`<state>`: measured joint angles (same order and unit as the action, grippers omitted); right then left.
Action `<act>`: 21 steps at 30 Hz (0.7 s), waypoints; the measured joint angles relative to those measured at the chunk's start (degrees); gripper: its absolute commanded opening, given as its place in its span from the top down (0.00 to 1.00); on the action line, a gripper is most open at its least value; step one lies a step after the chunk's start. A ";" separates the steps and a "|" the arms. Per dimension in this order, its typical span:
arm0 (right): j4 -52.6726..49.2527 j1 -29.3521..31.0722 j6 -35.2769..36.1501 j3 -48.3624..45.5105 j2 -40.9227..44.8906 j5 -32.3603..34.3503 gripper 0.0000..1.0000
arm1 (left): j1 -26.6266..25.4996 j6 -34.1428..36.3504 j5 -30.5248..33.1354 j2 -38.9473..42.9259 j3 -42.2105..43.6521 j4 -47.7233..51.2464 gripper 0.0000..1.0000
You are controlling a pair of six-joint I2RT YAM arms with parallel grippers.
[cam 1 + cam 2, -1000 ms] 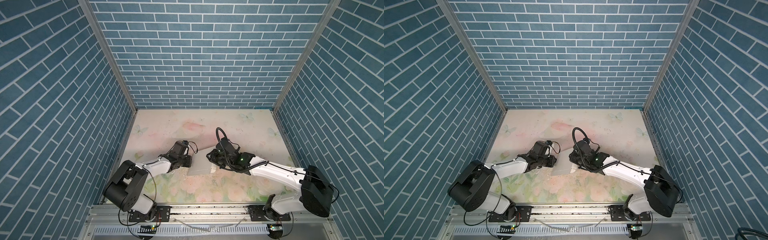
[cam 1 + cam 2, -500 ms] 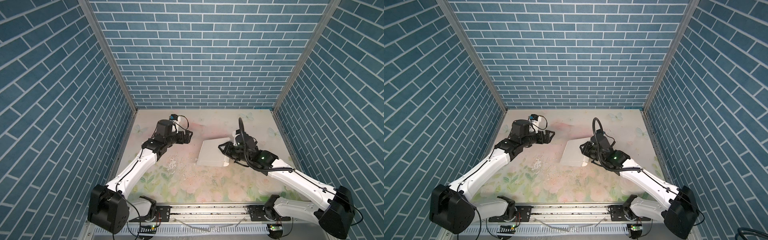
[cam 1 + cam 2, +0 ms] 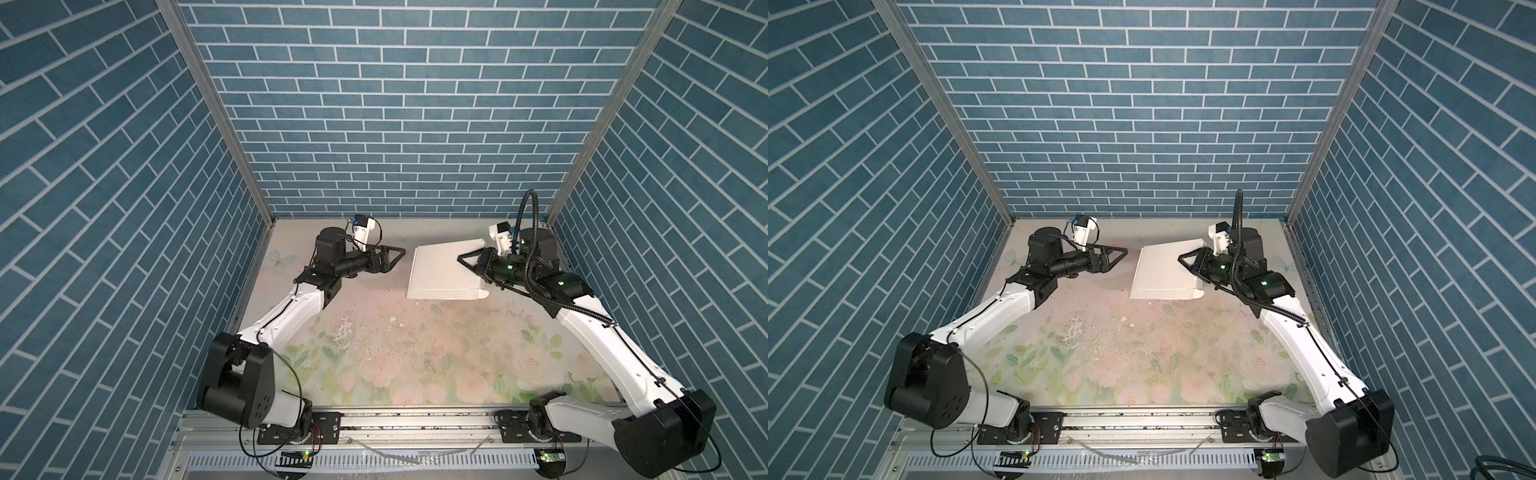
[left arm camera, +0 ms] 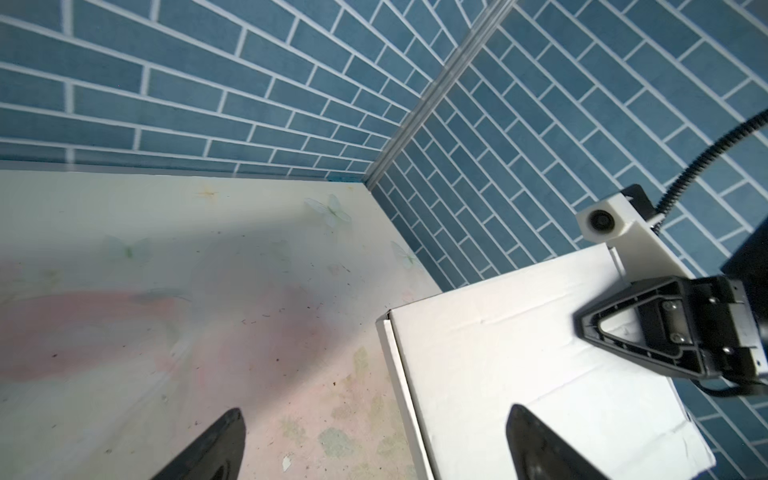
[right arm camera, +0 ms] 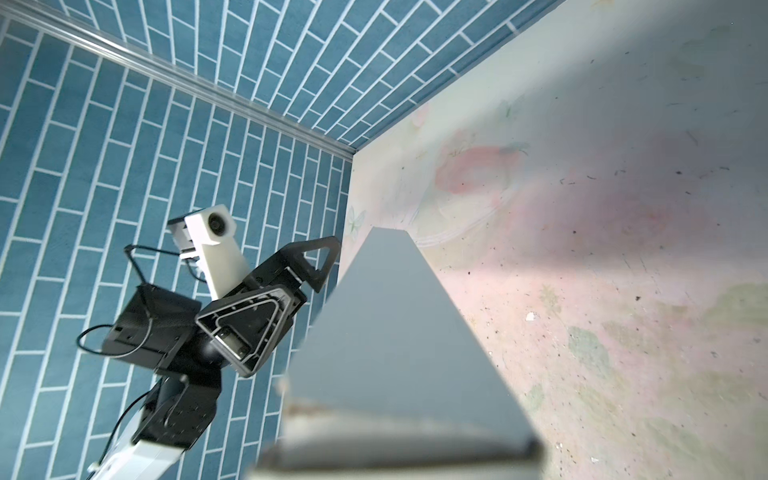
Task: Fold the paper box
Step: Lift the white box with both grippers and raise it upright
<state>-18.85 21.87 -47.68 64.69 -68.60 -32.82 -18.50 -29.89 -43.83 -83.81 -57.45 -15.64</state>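
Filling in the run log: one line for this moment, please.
left gripper: open, clear of box | right gripper: shut on box edge

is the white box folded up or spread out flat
Folded shut. The box has a closed flat top with side walls showing under it; one small tab pokes out at a corner.

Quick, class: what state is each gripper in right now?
Left gripper: open, holding nothing.
Right gripper: closed on the paper box.
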 measured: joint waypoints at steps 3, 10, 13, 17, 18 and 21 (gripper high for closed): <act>0.07 -1.49 2.14 1.46 -1.68 -3.67 0.85 | 0.04 -4.98 -4.35 -3.41 0.28 -6.91 0.05; 1.86 -3.28 4.46 3.21 -3.34 -9.14 0.85 | -1.03 -17.70 -10.10 -9.46 3.45 -24.92 0.07; 3.19 -3.45 4.68 4.00 -4.31 -10.75 0.86 | -2.99 -23.85 -11.34 -13.00 3.67 -33.33 0.09; 4.17 -3.56 5.35 4.28 -5.49 -11.91 0.86 | -6.01 -32.11 -12.44 -17.53 3.65 -44.59 0.11; 4.28 -3.56 5.64 4.28 -5.73 -12.20 0.86 | -6.60 -34.10 -12.68 -18.45 3.58 -47.08 0.11; 4.31 -3.56 6.49 4.39 -5.88 -12.72 0.86 | -7.91 -39.69 -13.05 -20.87 2.84 -53.72 0.12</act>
<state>-14.55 18.31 -41.19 69.08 -74.48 -45.54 -26.41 -69.58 -56.88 -104.68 -54.61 -69.36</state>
